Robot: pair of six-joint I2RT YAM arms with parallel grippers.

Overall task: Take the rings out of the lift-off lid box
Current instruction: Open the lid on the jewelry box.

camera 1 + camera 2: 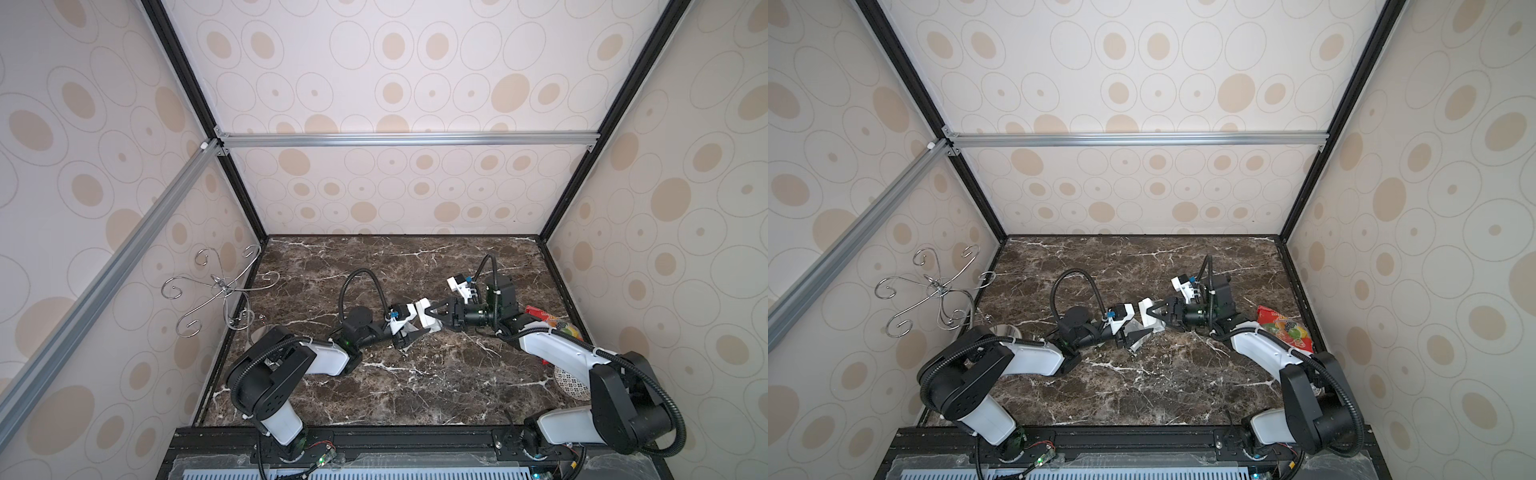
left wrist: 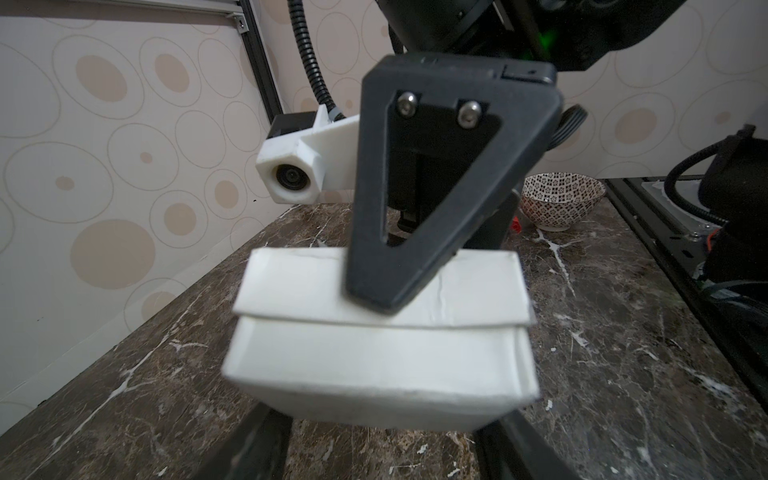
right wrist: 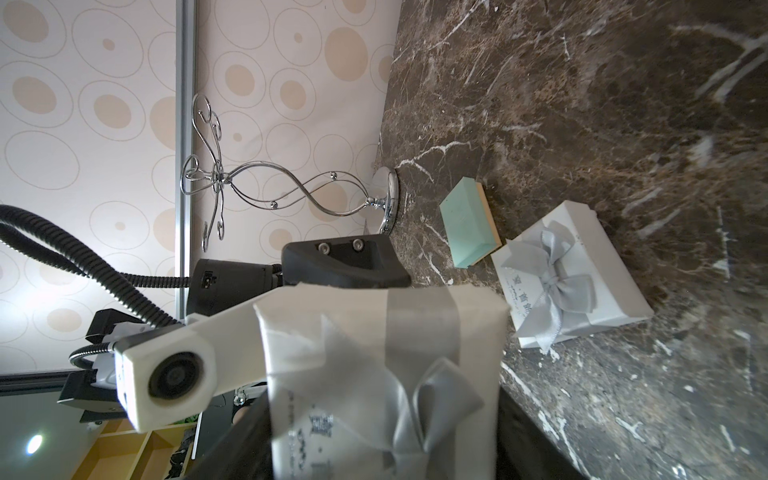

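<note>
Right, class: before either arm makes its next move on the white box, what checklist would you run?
1. Right tool clamped on the lid: ok.
2. Left tool gripping the box base firmly: cannot tell; fingers flank it.
3. Lid lifted off base: not ok, seated.
4. Rings visible: cannot tell, box closed.
5. Second bow box clear of left tool: ok.

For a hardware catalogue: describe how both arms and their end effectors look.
The left arm and right arm have white shells between black joints. A black ribbed cable loops to each wrist, beside a white boxy camera. The left end effector and right end effector have matte black triangular fingers with a cut-out middle and two silver screws. A green light glows on the left arm.
</note>
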